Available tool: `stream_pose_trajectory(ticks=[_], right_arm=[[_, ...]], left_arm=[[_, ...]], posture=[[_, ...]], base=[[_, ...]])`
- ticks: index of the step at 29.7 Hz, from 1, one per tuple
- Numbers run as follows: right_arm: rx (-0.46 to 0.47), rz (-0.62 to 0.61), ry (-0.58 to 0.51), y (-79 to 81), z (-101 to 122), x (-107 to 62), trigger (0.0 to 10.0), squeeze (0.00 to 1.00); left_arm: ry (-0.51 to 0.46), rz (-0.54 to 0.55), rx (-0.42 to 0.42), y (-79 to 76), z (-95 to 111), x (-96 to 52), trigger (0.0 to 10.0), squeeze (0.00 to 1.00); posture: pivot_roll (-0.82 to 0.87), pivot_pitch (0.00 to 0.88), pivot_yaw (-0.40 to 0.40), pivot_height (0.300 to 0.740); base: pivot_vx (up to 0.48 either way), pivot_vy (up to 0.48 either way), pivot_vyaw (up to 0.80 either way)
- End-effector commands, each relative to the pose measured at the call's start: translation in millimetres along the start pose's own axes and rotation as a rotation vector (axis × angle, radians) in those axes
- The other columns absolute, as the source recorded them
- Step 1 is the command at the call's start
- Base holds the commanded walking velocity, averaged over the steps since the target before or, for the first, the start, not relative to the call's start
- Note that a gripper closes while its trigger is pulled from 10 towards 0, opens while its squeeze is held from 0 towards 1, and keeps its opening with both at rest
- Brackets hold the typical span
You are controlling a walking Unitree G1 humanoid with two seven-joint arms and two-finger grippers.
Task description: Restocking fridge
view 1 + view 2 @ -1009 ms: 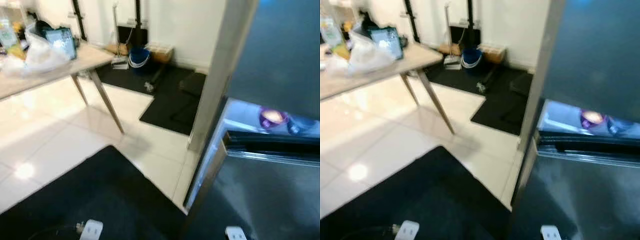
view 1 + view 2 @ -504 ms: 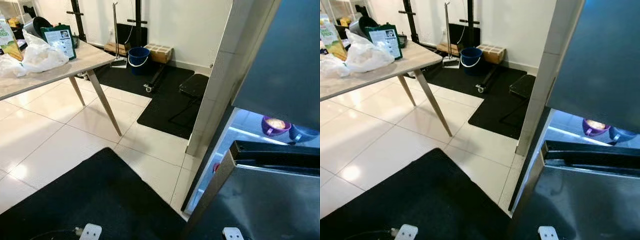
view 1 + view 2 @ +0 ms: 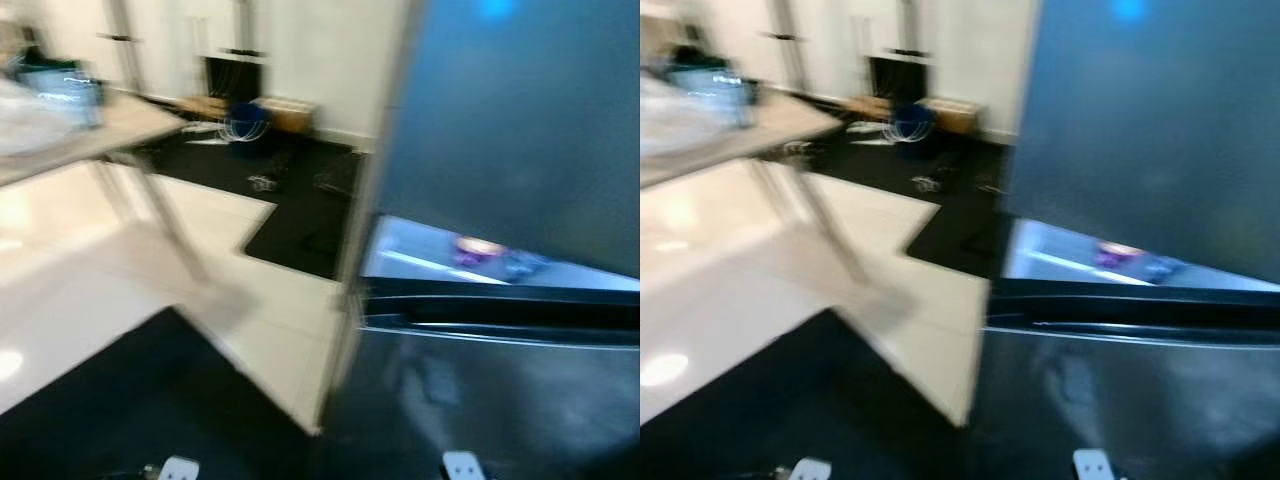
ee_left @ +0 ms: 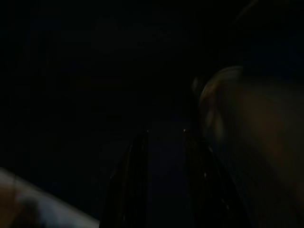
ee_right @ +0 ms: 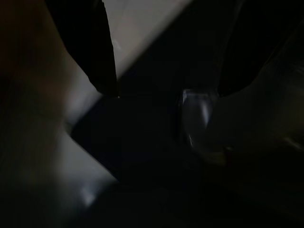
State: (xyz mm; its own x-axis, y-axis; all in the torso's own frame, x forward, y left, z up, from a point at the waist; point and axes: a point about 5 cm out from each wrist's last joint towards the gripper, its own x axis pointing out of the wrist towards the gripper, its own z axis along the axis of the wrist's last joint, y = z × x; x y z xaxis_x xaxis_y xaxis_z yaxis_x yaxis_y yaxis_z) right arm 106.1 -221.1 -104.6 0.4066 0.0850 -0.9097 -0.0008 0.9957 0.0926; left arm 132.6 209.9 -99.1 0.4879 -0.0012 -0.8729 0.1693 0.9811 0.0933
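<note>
Both arms are moving; the left gripper [image 4: 164, 180] is showing slightly parted fingers in darkness, the right gripper's state is unreadable. Blurred head views are showing a fridge [image 3: 500, 150], seemingly ajar, at 3 o'clock.

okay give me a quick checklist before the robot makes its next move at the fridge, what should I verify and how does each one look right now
1. Fridge in front of the robot: ok, close on its right.
2. Fridge interior reachable: ok, a lit shelf shows through a gap.
3. Shelf contents identified: cannot tell, a blurred purple bowl and something bluish beside it.
4. Item in hand to restock: cannot tell, both wrist views are too dark.
5. Picture steady: not ok, head views are smeared.
6. Groceries on the table: cannot tell, just blurred shapes.
</note>
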Motion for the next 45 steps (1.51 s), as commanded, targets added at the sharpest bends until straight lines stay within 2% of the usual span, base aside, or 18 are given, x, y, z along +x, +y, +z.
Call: stream_pose_trajectory(ticks=[1, 8, 14, 15, 16, 18, 20, 24, 27, 32, 33, 36, 37, 40, 41, 42, 43, 45], right_arm=[[-0.003, 0.001, -0.039, 1.4, 13.8, 2.2, 10.0, 0.0], [-0.005, 0.003, -0.039, 0.6, 14.9, 2.1, 10.0, 0.0], [-0.005, 0.005, -0.038, 1.2, 14.4, 2.2, 10.0, 0.0], [-0.005, 0.005, -0.037, 1.3, 14.0, 2.2, 10.0, 0.0], [-0.005, 0.004, -0.035, 1.5, 13.1, 2.2, 10.0, 0.0], [-0.005, 0.004, -0.034, 1.6, 12.8, 2.2, 10.0, 0.0], [-0.006, 0.005, -0.034, 1.6, 12.8, 2.2, 10.0, 0.0], [-0.007, 0.005, -0.036, 1.5, 13.1, 2.1, 10.0, 0.0], [-0.004, 0.007, -0.039, 1.9, 13.6, 2.2, 10.0, 0.0], [-0.004, 0.012, -0.039, 3.3, 13.1, 2.6, 10.0, 0.0], [-0.006, 0.015, -0.036, 3.8, 12.4, 2.6, 10.0, 0.0], [-0.007, 0.016, -0.036, 3.9, 12.0, 2.6, 10.0, 0.0], [-0.007, 0.016, -0.035, 4.1, 11.8, 2.6, 10.0, 0.0], [-0.007, 0.017, -0.034, 4.2, 11.6, 2.6, 10.0, 0.0], [-0.008, 0.015, -0.033, 3.6, 11.5, 2.4, 10.0, 0.0], [-0.009, 0.014, -0.032, 3.3, 11.4, 2.3, 10.0, 0.0], [-0.009, 0.014, -0.032, 3.3, 11.4, 2.3, 10.0, 0.0], [-0.01, 0.013, -0.032, 3.1, 11.7, 2.3, 10.0, 0.0]], left_arm=[[0.03, -0.014, -0.021, -6.0, -10.2, -1.4, 10.0, 0.0], [0.002, 0.005, -0.02, -3.7, -5.1, -0.8, 10.0, 0.0], [-0.068, 0.047, -0.04, 5.4, 10.4, 0.5, 10.0, 0.0], [-0.09, 0.052, -0.051, 7.5, 14.9, 0.7, 10.0, 0.0], [-0.153, 0.044, -0.078, 10.7, 27.7, 1.2, 10.0, 0.0], [-0.225, 0.0, -0.091, 9.5, 42.5, 1.7, 10.0, 0.0], [-0.257, -0.039, -0.089, 7.0, 49.5, 1.9, 10.0, 0.0], [-0.362, -0.225, 0.083, -9.5, 78.3, 1.2, 10.0, 0.0], [-0.376, -0.257, 0.132, -13.0, 82.7, 0.8, 10.0, 0.0], [-0.382, -0.344, 0.154, -20.3, 81.1, -0.6, 10.0, 0.0], [-0.372, -0.384, 0.21, -23.9, 77.2, -1.6, 10.0, 0.0], [-0.361, -0.426, 0.261, -26.5, 73.3, -2.7, 10.0, 0.0], [-0.348, -0.48, 0.309, -28.8, 69.4, -4.3, 10.0, 0.0], [-0.342, -0.52, 0.336, -30.4, 67.8, -5.4, 10.0, 0.0], [-0.339, -0.586, 0.41, -35.7, 69.0, -7.1, 10.0, 0.0], [-0.344, -0.616, 0.447, -39.0, 71.3, -7.9, 10.0, 0.0], [-0.344, -0.616, 0.447, -39.0, 71.3, -7.9, 10.0, 0.0], [-0.37, -0.667, 0.518, -46.4, 80.3, -9.5, 10.0, 0.0]], posture=[[0.04, 0.0, -0.039, 0.74], [0.04, 0.0, -0.04, 0.74], [0.05, 0.0, -0.039, 0.74], [0.05, 0.0, -0.039, 0.74], [0.05, 0.0, -0.039, 0.74], [0.05, 0.0, -0.039, 0.74], [0.05, 0.0, -0.039, 0.74], [0.05, 0.0, -0.035, 0.74], [0.05, 0.0, -0.035, 0.74], [0.04, 0.0, -0.033, 0.74], [0.04, 0.0, -0.033, 0.74], [0.04, 0.0, -0.033, 0.74], [0.04, 0.0, -0.03, 0.74], [0.04, 0.0, -0.03, 0.74], [0.04, 0.0, -0.032, 0.74], [0.04, 0.0, -0.032, 0.74], [0.04, 0.0, -0.032, 0.74], [0.04, 0.0, -0.032, 0.74]], base=[[0.0, 0.0, 0.0], [0.0, 0.0, 0.0], [0.0, 0.0, 0.0], [0.0, 0.0, 0.0], [0.0, 0.0, 0.0], [0.0, 0.0, 0.0], [0.0, 0.0, 0.0], [0.0, 0.0, 0.0], [0.0, 0.0, 0.0], [0.0, 0.0, 0.0], [0.0, 0.0, 0.0], [0.0, 0.0, 0.0], [0.0, 0.0, 0.0], [0.0, 0.0, 0.0], [0.0, 0.0, 0.0], [0.0, 0.0, 0.0], [0.0, 0.0, 0.0], [0.0, 0.0, 0.0]])
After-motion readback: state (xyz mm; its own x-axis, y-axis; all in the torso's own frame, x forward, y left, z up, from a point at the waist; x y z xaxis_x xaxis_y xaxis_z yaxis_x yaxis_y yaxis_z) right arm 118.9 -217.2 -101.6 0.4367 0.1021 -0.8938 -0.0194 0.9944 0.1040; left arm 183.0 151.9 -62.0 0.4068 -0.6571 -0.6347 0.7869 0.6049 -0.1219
